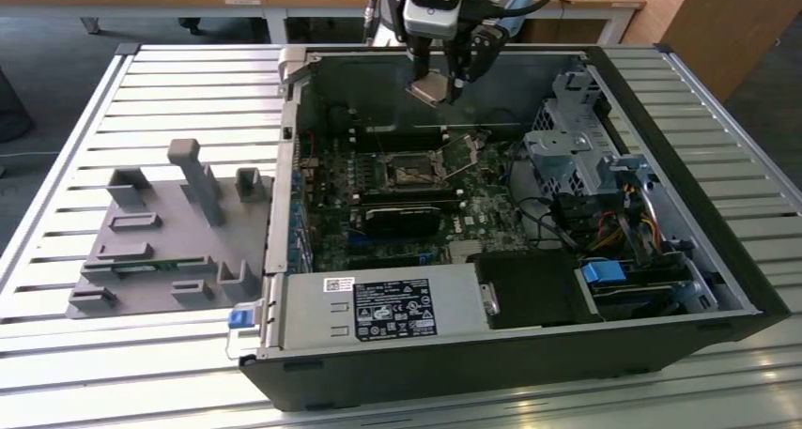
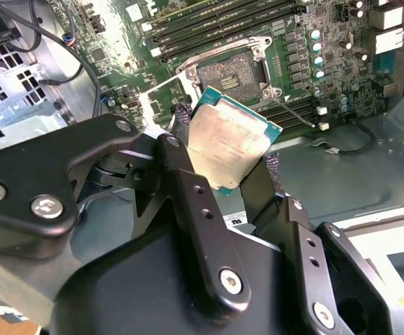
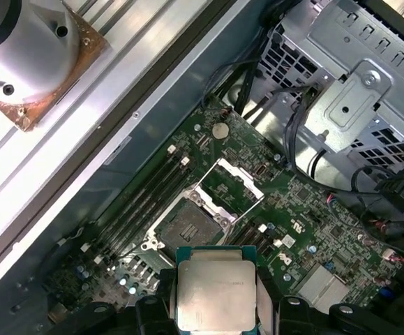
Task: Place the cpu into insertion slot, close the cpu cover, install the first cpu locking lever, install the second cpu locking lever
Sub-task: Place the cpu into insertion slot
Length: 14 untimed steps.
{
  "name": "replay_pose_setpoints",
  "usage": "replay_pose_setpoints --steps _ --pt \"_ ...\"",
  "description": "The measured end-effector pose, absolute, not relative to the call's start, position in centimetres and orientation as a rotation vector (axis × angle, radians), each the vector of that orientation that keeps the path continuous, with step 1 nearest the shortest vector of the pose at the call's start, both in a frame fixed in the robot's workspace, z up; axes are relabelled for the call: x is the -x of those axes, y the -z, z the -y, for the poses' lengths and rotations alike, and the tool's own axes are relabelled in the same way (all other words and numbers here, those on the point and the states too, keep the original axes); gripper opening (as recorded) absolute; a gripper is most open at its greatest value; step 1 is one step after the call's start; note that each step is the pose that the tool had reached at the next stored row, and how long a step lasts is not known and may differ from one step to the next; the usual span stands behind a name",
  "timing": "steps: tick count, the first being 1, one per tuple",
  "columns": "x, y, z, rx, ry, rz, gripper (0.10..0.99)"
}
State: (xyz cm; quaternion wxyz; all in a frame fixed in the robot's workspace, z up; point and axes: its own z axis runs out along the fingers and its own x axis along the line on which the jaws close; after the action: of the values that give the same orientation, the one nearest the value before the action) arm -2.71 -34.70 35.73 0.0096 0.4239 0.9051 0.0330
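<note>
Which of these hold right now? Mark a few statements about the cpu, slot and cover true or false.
1. The gripper grips the cpu by its edges. True.
2. The cpu sits in the insertion slot. False: the slot is empty, and the cpu hangs above the board.
3. The cpu cover stands swung open beside the slot. True.
4. The computer case is closed over the board. False: its side is open, and the board is exposed.
</note>
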Motion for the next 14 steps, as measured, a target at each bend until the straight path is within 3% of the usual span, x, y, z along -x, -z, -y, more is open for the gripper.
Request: replay_pose_setpoints --steps 14 --pt "2.71 -35.68 34.69 -1.420 -0.101 -2.776 0.541"
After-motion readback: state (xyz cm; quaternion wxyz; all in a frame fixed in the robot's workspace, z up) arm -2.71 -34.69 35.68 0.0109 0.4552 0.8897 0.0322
